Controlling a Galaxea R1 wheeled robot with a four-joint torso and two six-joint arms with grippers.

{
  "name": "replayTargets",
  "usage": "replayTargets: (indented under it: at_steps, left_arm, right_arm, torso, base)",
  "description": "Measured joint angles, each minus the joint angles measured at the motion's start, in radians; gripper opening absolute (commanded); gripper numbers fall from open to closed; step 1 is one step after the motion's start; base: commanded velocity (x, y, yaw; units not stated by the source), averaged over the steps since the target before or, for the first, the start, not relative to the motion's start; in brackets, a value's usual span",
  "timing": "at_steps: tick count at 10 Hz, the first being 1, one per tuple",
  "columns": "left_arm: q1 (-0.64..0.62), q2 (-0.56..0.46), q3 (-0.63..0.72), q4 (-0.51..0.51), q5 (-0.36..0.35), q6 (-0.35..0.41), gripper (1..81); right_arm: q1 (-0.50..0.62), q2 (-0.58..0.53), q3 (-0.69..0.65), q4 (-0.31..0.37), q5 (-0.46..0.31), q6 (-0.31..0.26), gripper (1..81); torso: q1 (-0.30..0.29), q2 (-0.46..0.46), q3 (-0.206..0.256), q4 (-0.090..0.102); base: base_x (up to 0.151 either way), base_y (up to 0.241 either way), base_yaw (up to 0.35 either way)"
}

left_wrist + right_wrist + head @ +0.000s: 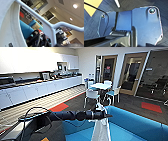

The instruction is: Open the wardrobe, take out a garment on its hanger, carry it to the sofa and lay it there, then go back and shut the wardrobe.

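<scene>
White garment (101,130) hangs limp from its hanger (50,26), pinched in the left gripper's (104,115) jaws above the turquoise sofa (135,122).

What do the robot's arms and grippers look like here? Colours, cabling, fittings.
In the head view the left arm is a black, tube-shaped run of cylindrical segments ending in a dark left gripper. Thin black cables loop loosely above its base. In the right wrist view the robot base's wide dark plate looks blue-black with pale edges, round metal fittings at its corners and a grey jointed bar.
</scene>
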Motion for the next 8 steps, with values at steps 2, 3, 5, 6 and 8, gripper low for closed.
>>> replayTargets:
  at_steps: [2, 3, 5, 6, 8]
  left_arm:
    - [0.0, 0.032, -0.061, 0.002, -0.001, 0.002, 1.0]
    - [0.0, 0.048, -0.093, 0.007, -0.001, 0.004, 1.0]
    - [0.001, 0.068, -0.156, 0.018, -0.001, 0.004, 1.0]
    - [0.001, 0.072, -0.179, 0.024, -0.001, 0.005, 1.0]
    - [0.003, 0.088, -0.229, 0.039, -0.007, 0.009, 1.0]
  right_arm:
    - [0.002, 0.0, 0.0, 0.0, 0.0, 0.001, 81.1]
    - [0.004, 0.0, 0.0, 0.002, 0.003, 0.003, 81.1]
    - [0.012, -0.001, 0.0, 0.004, 0.009, 0.008, 81.1]
    - [0.015, -0.002, 0.0, 0.005, 0.011, 0.007, 81.1]
    - [0.015, -0.003, 0.0, 0.005, 0.011, 0.004, 81.1]
  torso:
    - [0.0, 0.0, -0.013, 0.0]
    - [-0.001, 0.0, -0.033, 0.0]
    - [0.0, 0.0, -0.084, 0.0]
    - [0.0, 0.0, -0.112, 0.0]
    - [0.0, 0.0, -0.174, 0.0]
  base:
    - [0.0, 0.0, 0.0]
    - [0.0, 0.0, 0.0]
    - [0.0, 0.0, 0.0]
    - [0.0, 0.0, 0.0]
    - [0.0, 0.0, 0.0]
